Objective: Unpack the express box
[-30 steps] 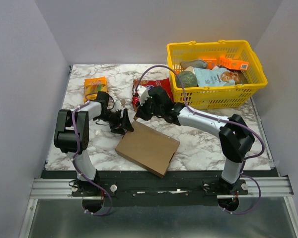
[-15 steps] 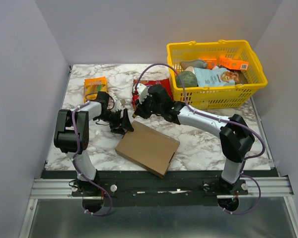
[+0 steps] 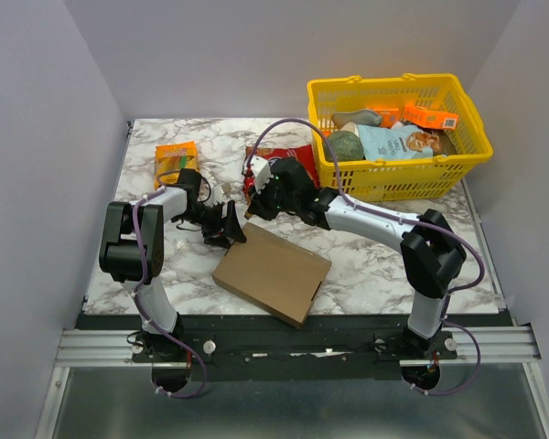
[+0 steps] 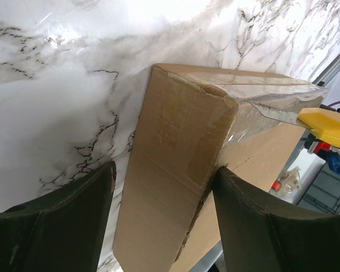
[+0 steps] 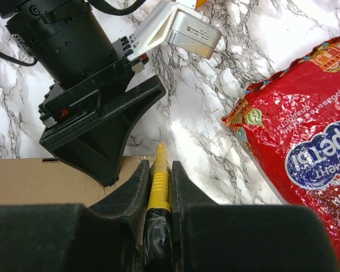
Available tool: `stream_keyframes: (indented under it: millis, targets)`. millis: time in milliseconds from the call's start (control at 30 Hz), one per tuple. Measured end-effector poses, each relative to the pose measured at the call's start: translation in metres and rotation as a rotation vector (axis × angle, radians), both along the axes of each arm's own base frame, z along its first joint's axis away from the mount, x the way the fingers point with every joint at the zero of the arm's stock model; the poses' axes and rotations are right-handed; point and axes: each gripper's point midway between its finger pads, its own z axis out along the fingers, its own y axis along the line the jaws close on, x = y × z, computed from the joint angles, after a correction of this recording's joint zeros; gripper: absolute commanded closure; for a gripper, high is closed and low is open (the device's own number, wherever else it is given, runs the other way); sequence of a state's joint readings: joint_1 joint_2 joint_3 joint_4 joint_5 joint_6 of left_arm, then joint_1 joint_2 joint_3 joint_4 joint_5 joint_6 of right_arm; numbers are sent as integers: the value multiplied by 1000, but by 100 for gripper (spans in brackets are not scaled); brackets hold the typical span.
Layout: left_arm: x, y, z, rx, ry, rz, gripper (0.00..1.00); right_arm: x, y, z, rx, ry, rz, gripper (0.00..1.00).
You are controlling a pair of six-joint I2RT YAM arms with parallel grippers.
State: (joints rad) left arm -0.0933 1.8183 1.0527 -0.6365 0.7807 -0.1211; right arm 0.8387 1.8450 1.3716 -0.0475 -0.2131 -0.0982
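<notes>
Express box [image 3: 273, 273]: lies flat and closed on the tabletop [image 3: 361, 274], askew, close to the arm bases. Clear tape [image 4: 255, 90] covers the seam on its narrow far side.
Left jaws: wide open and gripping nothing. They straddle the box's far-left corner, with one finger standing clear of the cardboard.
Right jaws: closed tight on a slim yellow tool [image 5: 159, 175]. Its tip reaches the box's far edge, just beside the left jaws.
Nearby: a red snack bag [image 5: 306, 147] lies just beyond the tool. A yellow basket [image 3: 393, 178] of groceries sits far right, and an orange packet [image 3: 176, 160] far left.
Step in hand: probably slitting the tape, since no flap is lifted yet.
How to do it well: close the left jaws on the corner first, so the box is pinned. Set the tip on the taped seam, not on bare cardboard. Draw it shallow along the seam, away from the left finger.
Risk: an unpinned box would pivot under the tool. The tip could also catch the left finger or the snack bag.
</notes>
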Motion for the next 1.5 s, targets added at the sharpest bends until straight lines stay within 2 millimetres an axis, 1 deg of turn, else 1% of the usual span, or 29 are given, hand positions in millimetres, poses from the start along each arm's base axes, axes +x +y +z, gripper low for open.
stream_keyframes:
  millis: [467, 867, 1500]
  targets:
    - [0, 0, 0, 0, 0, 0, 25, -4, 2, -2, -7, 4, 9, 100]
    - [0, 0, 0, 0, 0, 0, 25, -4, 1, -3, -28, -25, 19, 100]
    - [0, 0, 0, 0, 0, 0, 25, -11, -10, -19, -96, -8, 40, 100]
